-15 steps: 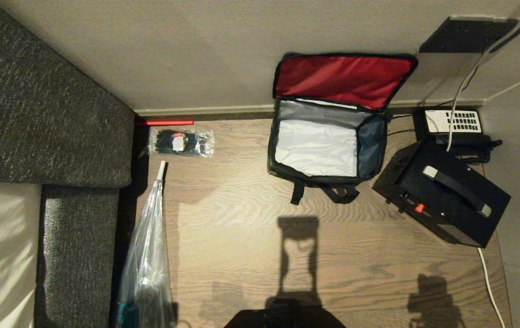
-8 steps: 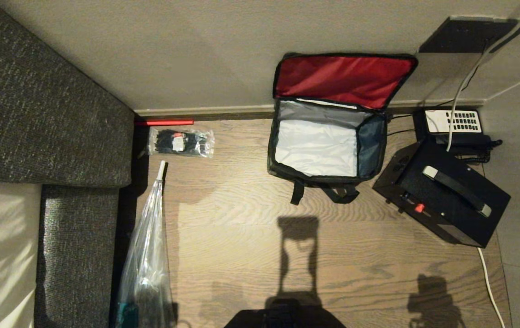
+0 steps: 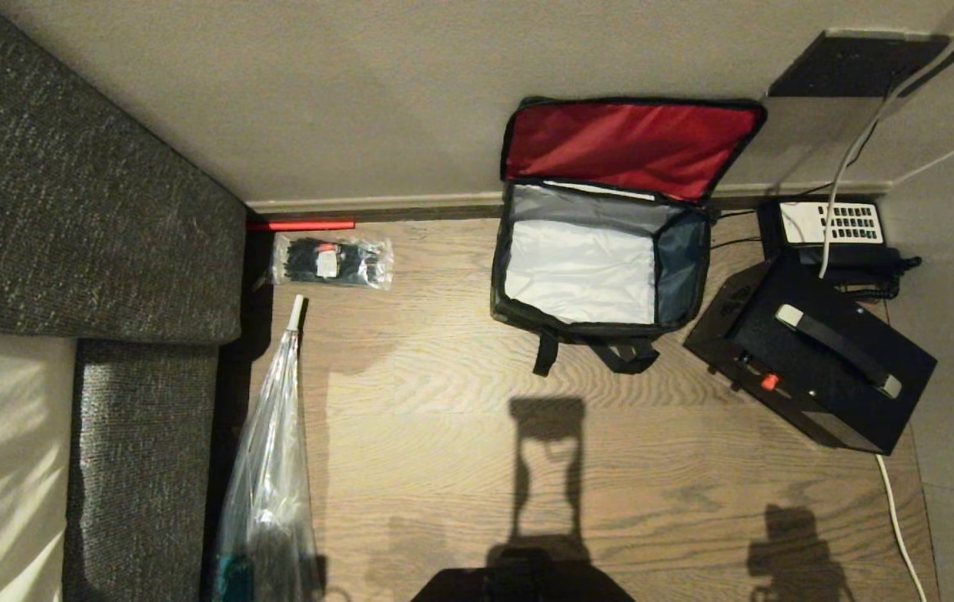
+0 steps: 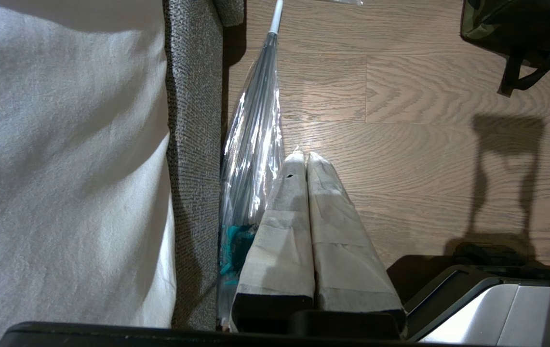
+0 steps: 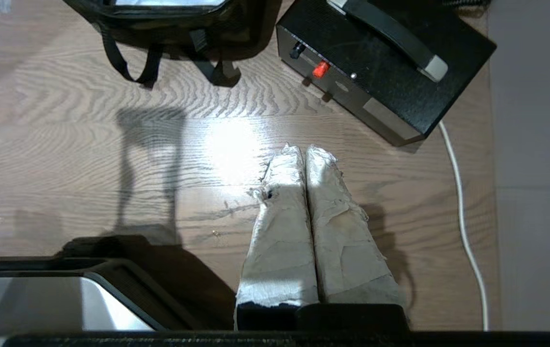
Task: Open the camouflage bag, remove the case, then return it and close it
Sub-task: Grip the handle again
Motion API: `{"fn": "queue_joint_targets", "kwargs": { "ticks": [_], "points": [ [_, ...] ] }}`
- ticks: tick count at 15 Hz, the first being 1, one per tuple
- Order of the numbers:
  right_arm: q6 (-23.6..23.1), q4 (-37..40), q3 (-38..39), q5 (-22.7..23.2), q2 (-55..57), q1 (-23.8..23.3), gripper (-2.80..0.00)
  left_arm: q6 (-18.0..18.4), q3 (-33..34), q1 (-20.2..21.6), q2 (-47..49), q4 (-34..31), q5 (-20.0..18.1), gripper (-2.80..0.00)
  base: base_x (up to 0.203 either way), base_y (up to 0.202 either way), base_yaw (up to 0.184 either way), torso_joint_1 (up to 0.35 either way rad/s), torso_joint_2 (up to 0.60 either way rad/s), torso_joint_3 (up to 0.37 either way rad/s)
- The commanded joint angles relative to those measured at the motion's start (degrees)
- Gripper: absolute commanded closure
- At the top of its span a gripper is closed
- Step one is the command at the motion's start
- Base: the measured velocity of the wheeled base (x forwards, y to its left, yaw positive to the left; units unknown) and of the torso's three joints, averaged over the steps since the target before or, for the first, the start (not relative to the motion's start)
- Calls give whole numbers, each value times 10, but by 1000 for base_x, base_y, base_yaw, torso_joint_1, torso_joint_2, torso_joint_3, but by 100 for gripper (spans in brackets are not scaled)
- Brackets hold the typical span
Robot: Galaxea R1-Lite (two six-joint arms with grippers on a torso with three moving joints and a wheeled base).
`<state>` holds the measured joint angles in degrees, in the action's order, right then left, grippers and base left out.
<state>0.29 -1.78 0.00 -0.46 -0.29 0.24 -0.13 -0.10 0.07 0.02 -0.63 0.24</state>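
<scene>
Your bag (image 3: pixel 599 251) stands open by the far wall, soft and empty. The case (image 3: pixel 811 365), just right of it, looks rigid and weighty; take its handle (image 3: pixel 838 349). Left gripper (image 4: pixel 302 159) and right gripper (image 5: pixel 302 152) hang pressed closed, empty.

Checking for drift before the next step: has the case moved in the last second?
No. The case lies in the same spot beside the telephone and the bag.
</scene>
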Motion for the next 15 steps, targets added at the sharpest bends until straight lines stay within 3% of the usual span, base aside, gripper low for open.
{"fn": "queue_joint_targets", "kwargs": {
  "ticks": [1, 15],
  "points": [
    [1, -1, 8, -1, -16, 0, 0, 0, 0, 0, 0, 0, 0, 0, 0, 0, 0, 0, 0, 0],
    [1, -1, 8, -1, -16, 0, 0, 0, 0, 0, 0, 0, 0, 0, 0, 0, 0, 0, 0, 0]
  ]
}}
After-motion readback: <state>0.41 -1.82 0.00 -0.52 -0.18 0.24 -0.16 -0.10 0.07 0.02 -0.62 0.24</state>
